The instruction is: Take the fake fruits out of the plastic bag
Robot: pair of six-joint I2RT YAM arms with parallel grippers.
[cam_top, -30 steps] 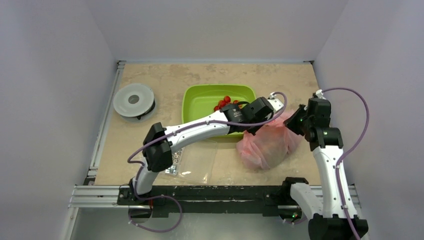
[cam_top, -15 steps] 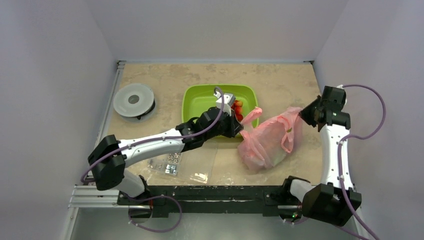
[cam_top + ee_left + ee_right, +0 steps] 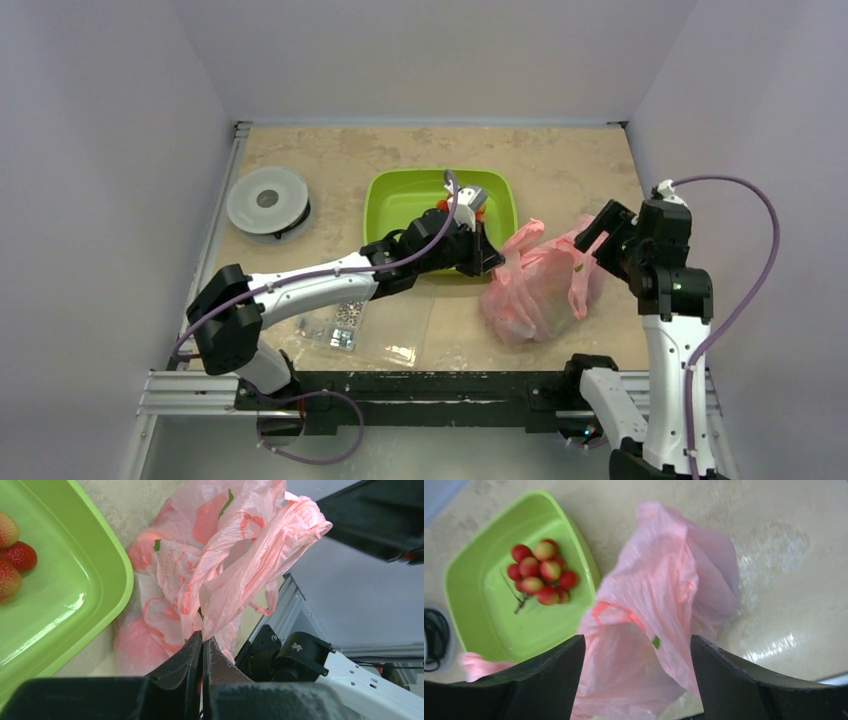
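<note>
The pink plastic bag (image 3: 540, 285) lies crumpled on the table, right of the green tray (image 3: 400, 200). My left gripper (image 3: 490, 262) is shut on a fold of the bag's left rim, and in the left wrist view the film (image 3: 225, 555) rises from the pinched fingertips (image 3: 202, 639). My right gripper (image 3: 597, 236) hangs open over the bag's right side, its fingers (image 3: 549, 675) straddling the bag (image 3: 664, 595) without touching it. The fake fruits are hidden inside; only a green scrap (image 3: 656, 641) shows through the film.
A cluster of small red berries (image 3: 541, 572) lies in the tray (image 3: 479, 610). A clear flat box of screws (image 3: 380, 325) sits near the front edge under my left arm. A round grey spool (image 3: 267, 200) stands at the left.
My right gripper has let go of the bag's right handle and opened, then swung back toward the bag, which has slumped. My left gripper stays pinched on the bag's left rim.
</note>
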